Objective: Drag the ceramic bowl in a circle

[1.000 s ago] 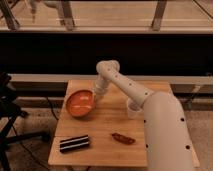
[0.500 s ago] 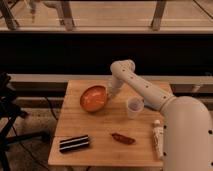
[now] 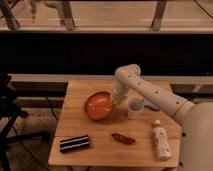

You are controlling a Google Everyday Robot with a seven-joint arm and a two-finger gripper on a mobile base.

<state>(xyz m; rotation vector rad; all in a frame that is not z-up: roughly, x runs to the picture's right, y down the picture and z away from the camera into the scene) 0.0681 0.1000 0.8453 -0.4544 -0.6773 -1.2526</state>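
tabletop [image 3: 79, 94]: 1 ceramic bowl [image 3: 98, 106], 1 cup [image 3: 135, 107], jaws at rim

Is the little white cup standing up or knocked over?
Standing up: the cup opens upward. The gripper is at the rim of the ceramic bowl.

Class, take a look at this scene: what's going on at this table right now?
A robot arm reaches in from the right over a small wooden table. Its gripper is at the right rim of the ceramic bowl, which sits near the table's middle. A white cup stands just right of the bowl. Toward the front lie a dark packet, a reddish item and a bottle.
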